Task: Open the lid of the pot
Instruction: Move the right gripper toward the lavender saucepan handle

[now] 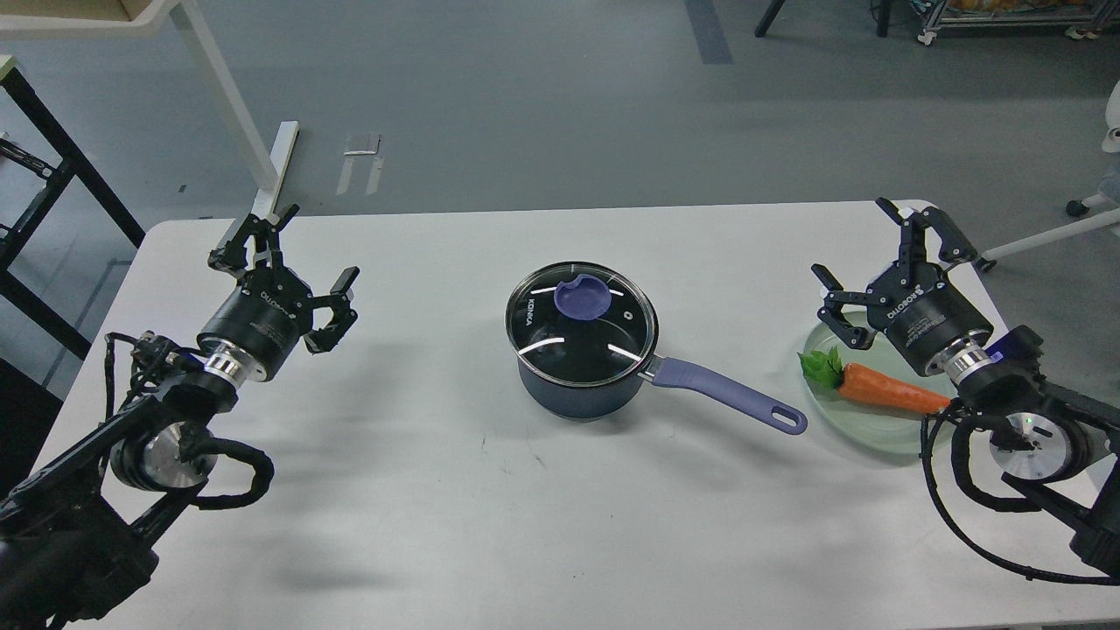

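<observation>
Sitting squarely on the small dark navy saucepan [577,389], the round clear glass lid with a steel rim [581,324] has not yet been lifted, so the task looks to be at its very start: every step, from reaching to gripping the purple-blue knob [583,298] to raising the lid away, is left to do. The saucepan stands near the middle of the white table [420,490], its long lavender-purple handle [726,395] pointing right and slightly toward the near edge.

Neither arm touches anything. The left gripper [293,254] hovers well apart from the pot on the left side of the table, its two black fingers spread wide with nothing between them, pointing level toward the far edge. The right gripper [875,262] is likewise spread open and empty, held above the far part of a pale green round plate [875,433] at the right, which carries an orange toy carrot with green leaves [884,391]. Both wrists point level and slightly inward, so either arm would need to swing inward and turn down over the knob.
</observation>
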